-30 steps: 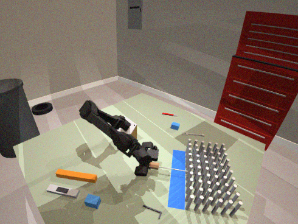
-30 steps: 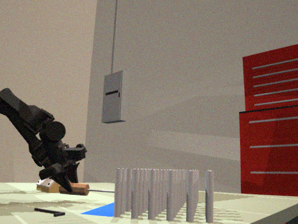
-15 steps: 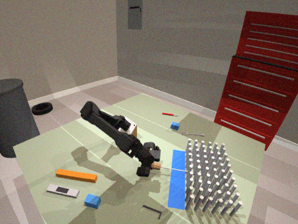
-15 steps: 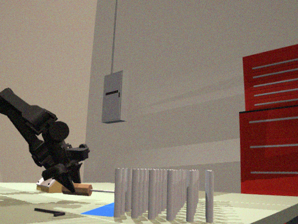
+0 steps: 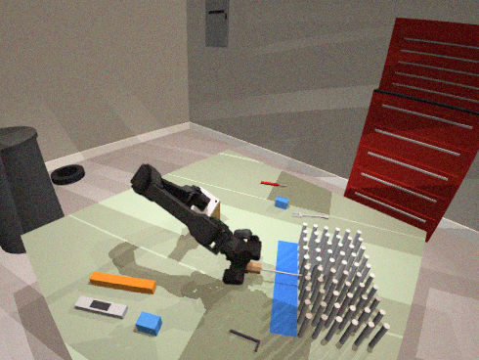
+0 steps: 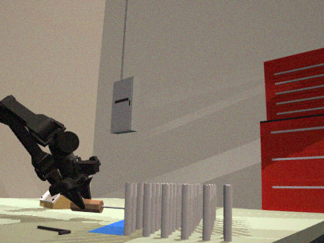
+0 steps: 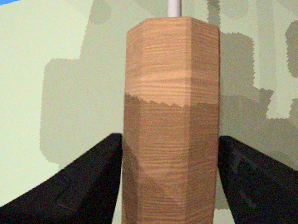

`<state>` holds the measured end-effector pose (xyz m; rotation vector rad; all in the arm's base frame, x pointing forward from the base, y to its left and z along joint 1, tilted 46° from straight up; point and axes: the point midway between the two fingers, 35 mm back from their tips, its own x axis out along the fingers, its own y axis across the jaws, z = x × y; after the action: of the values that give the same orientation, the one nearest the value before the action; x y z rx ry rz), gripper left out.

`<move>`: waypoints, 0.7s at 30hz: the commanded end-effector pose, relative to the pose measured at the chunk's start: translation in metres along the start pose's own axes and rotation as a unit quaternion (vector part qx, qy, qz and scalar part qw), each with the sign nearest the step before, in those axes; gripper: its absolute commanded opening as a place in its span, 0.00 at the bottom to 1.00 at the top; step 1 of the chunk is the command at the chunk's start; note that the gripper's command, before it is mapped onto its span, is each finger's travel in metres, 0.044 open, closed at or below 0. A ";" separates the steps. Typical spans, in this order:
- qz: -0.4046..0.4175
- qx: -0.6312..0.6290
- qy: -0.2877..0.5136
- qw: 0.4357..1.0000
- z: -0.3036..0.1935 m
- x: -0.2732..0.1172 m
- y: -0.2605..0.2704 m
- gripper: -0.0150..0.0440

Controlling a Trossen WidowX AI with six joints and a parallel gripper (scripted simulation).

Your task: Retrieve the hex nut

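Note:
My gripper (image 7: pixel 170 144) is shut on the wooden handle (image 5: pixel 253 267) (image 6: pixel 96 205) (image 7: pixel 170 75) of a tool, with one finger against each side. The tool's thin metal shaft (image 5: pixel 281 272) (image 6: pixel 114 207) (image 7: pixel 174 7) reaches over the blue taped strip (image 5: pixel 284 308) (image 6: pixel 110 228) to the near edge of the spacer field. Its far end is hidden among the spacers. The standing metal spacers (image 5: pixel 346 304) (image 6: pixel 185 211) are upright in rows behind the strip. The gripper and handle are in front of the strip, a little above the table. The hex nut cannot be made out in any view.
A black hex key (image 5: pixel 244 336) (image 6: pixel 53 229) lies in front of the field. A wrench (image 5: pixel 311 215), a blue block (image 5: pixel 282 202) and a red screwdriver (image 5: pixel 270 184) lie at the back. An orange bar (image 5: pixel 122 283), a grey level-like piece (image 5: pixel 88 305) and another blue block (image 5: pixel 149 323) lie left.

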<state>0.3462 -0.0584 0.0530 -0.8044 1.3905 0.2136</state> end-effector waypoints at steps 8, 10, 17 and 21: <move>-0.002 0.002 -0.003 1.000 0.010 0.002 -0.002 0.25; -0.002 0.002 -0.003 1.000 0.011 0.003 -0.002 0.25; -0.002 0.002 -0.003 1.000 0.016 0.005 -0.002 0.25; -0.002 0.002 -0.003 1.000 0.018 0.006 -0.002 0.25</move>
<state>0.3581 -0.0522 0.0474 -0.8041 1.3897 0.2136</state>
